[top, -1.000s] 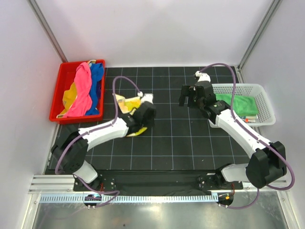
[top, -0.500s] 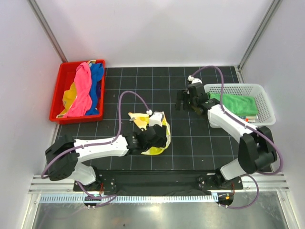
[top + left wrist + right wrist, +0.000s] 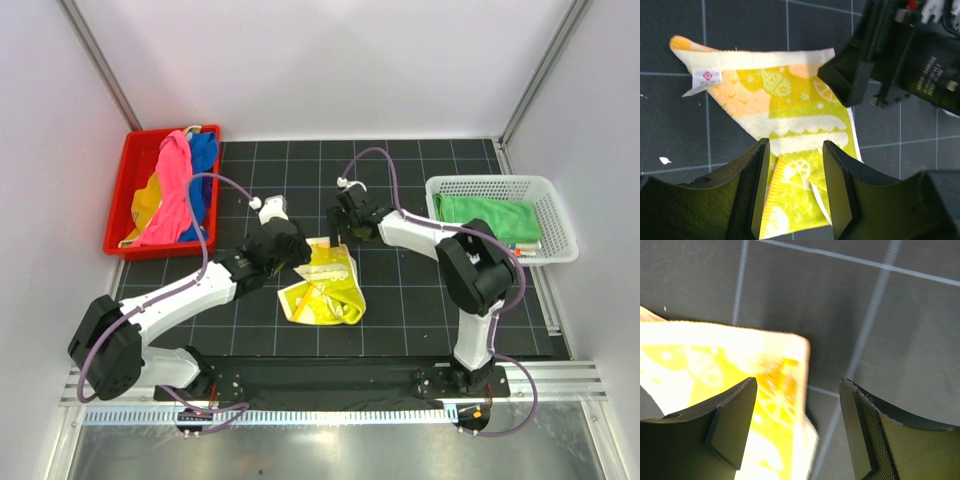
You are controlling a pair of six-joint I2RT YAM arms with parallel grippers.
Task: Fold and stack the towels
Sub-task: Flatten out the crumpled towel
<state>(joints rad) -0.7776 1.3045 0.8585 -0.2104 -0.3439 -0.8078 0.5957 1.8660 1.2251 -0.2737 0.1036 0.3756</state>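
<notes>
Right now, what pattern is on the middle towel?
Yellow, orange and white towel with citrus slices; best in left wrist view.

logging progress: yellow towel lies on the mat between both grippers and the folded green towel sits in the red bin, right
Not quite: the green towel sits in the white mesh basket, not the red bin, as the top external view shows. The part about the yellow towel is right.

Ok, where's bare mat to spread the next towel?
Bare mat: the back strip between the red bin and the white mesh basket, and the near-right patch between the yellow towel and the right arm. Crowded: centre, where the left arm meets it over that towel.
</notes>
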